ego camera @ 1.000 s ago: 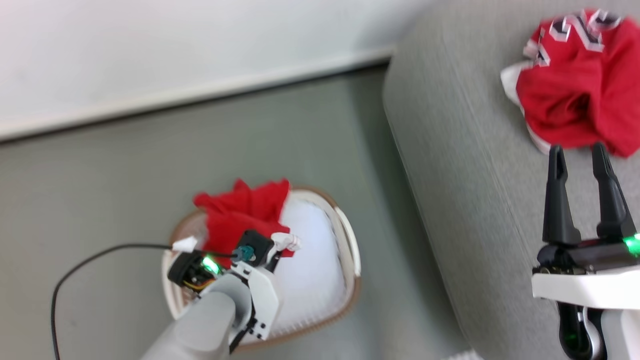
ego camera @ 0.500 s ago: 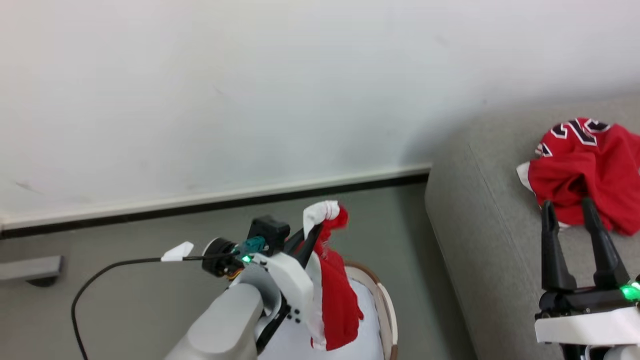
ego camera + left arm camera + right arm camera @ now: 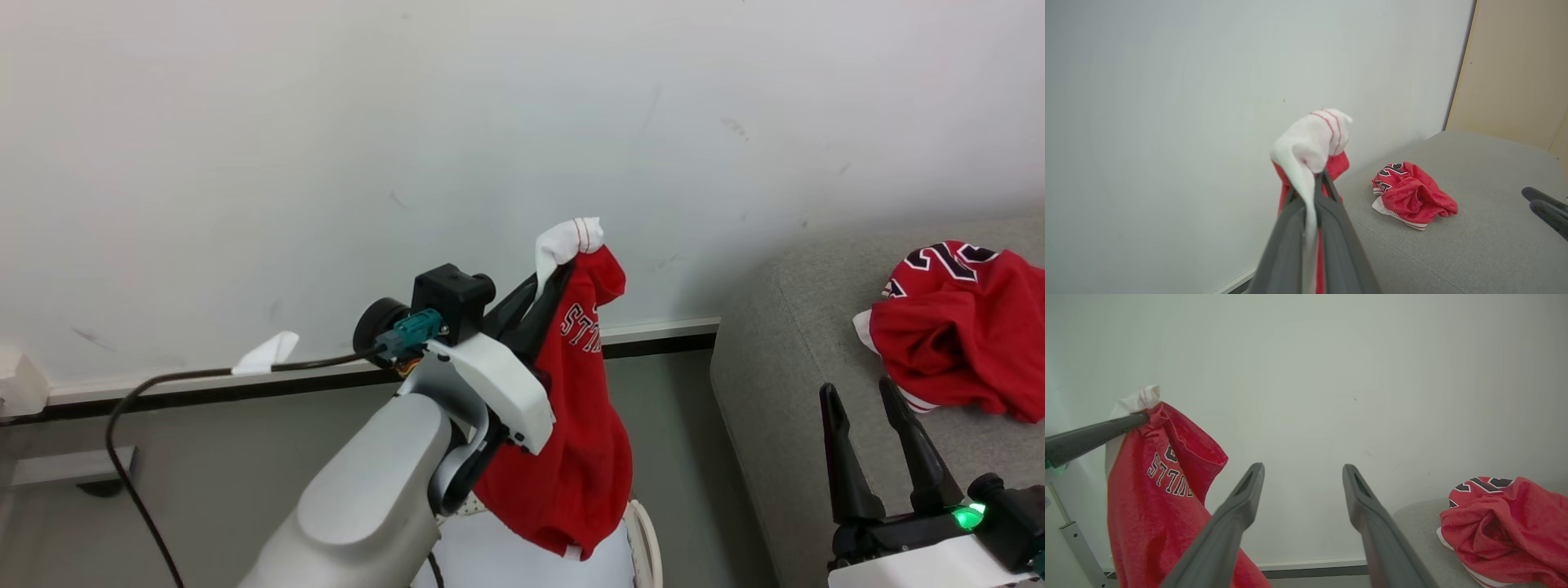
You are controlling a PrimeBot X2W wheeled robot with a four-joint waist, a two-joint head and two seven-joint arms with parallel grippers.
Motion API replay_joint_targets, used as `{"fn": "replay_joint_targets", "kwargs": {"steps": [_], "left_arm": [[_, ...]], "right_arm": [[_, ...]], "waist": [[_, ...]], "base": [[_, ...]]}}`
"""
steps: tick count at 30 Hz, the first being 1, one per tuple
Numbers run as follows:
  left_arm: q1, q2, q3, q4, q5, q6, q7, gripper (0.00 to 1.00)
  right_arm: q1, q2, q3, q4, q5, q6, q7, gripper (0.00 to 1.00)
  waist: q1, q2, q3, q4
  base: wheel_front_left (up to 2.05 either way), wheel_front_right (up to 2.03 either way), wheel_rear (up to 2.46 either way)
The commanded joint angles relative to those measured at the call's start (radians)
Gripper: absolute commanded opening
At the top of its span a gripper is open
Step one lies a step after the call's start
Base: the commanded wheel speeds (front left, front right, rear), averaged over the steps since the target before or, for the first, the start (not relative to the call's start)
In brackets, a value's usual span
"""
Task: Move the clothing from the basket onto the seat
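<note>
Pinched the white edge of a bright red sports jersey (image 3: 571,441) between left fingers (image 3: 1286,245), pressed together on the cloth. Held it hanging above the basket, to the left of the large grey woven-fabric sofa (image 3: 784,392). Noted a second, crumpled red jersey (image 3: 955,343) lying on that sofa. Held right fingers (image 3: 1229,522) spread wide above the sofa's near edge. Glimpsed the rim of the cream-white plastic basket (image 3: 645,539) near the sofa's left end.

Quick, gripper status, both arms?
Left gripper: closed on a red jersey, which hangs from the jaws.
Right gripper: open, empty.
</note>
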Motion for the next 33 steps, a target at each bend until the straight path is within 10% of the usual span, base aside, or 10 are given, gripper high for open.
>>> {"fn": "replay_joint_targets", "kwargs": {"steps": [1,15,33], "left_arm": [[-0.007,0.011,0.002,-0.024,-0.009,0.006,0.009,0.00],[0.051,0.054,-0.006,-0.247,-0.022,0.062,0.108,0.00],[0.036,0.022,-0.067,-0.323,-0.019,0.053,0.137,0.00]], "right_arm": [[0.005,-0.006,0.004,0.005,0.008,-0.002,0.000,1.00],[-0.027,-0.018,0.102,0.065,0.023,-0.002,0.000,1.00],[-0.231,-0.075,0.516,0.429,0.090,-0.002,0.069,1.00]], "waist": [[0.0002,-0.0001,-0.002,0.000],[0.0002,-0.0001,0.005,0.004],[0.0002,-0.0001,0.007,0.116]], "base": [[0.00,0.00,0.00],[0.00,0.00,0.00],[0.00,0.00,0.00]]}}
